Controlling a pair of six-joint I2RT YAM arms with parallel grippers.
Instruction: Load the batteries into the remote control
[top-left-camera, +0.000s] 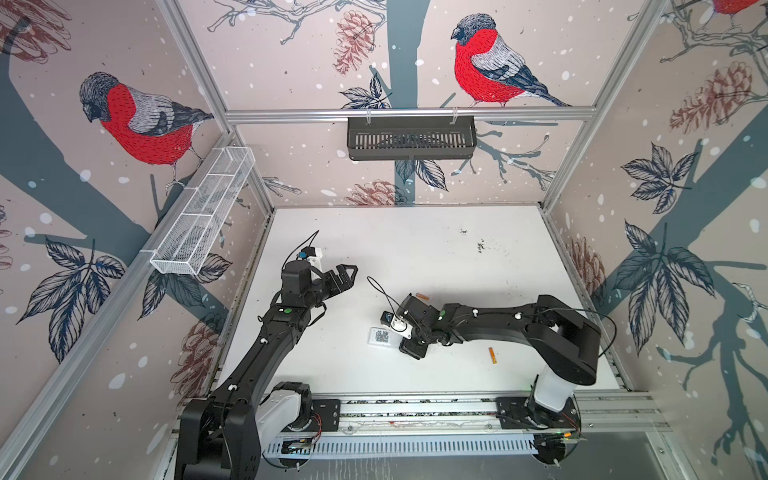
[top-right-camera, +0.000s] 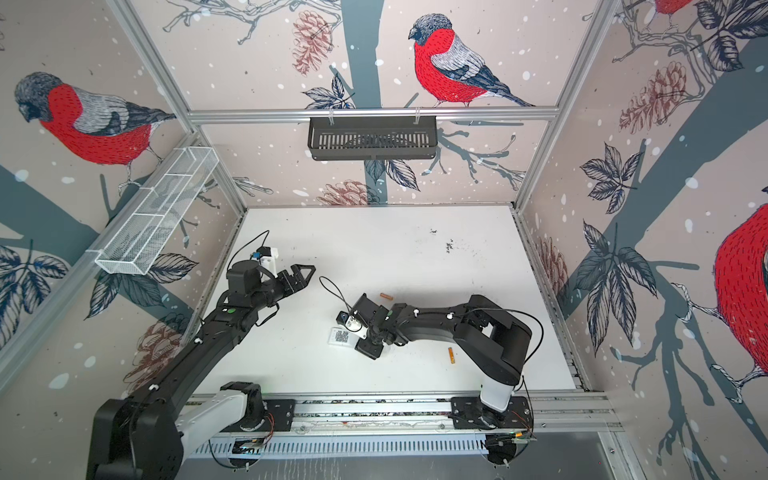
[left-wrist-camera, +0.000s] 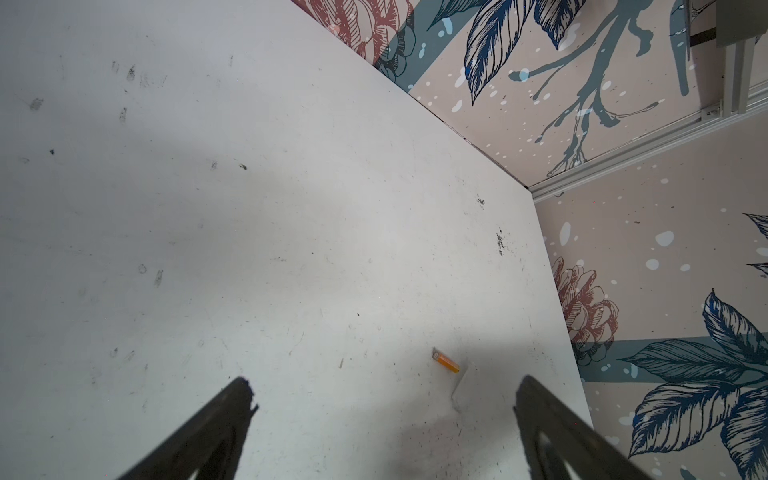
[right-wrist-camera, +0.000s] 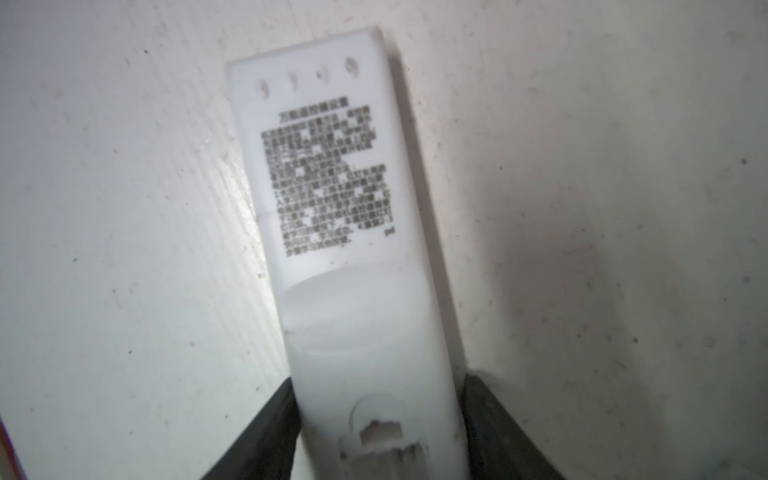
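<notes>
1. Left gripper: hovers over the left part of the white table. The jaws are spread wide and hold nothing. In the left wrist view we see an orange battery and a faint small white piece on the tabletop between the two fingers.
2. Remote control: lies near the table's middle, back side up. In both top views its printed end sticks out to the left from under the right wrist. In the right wrist view we see a block of grey print on the white back, blurred.
3. Right gripper: grasping the remote control. One dark finger sits against each long edge, near the end away from the print. We cannot tell if the remote rests on the table or is just off it.
4. First battery: orange, lying flat on the table just beyond the right gripper's body, apart from the remote.
5. Small white piece: flat on the table just beside the first battery, faint, seen in the left wrist view.
6. Second battery: orange, flat on the table near the front rail, beside the right arm and well apart from the first.
</notes>
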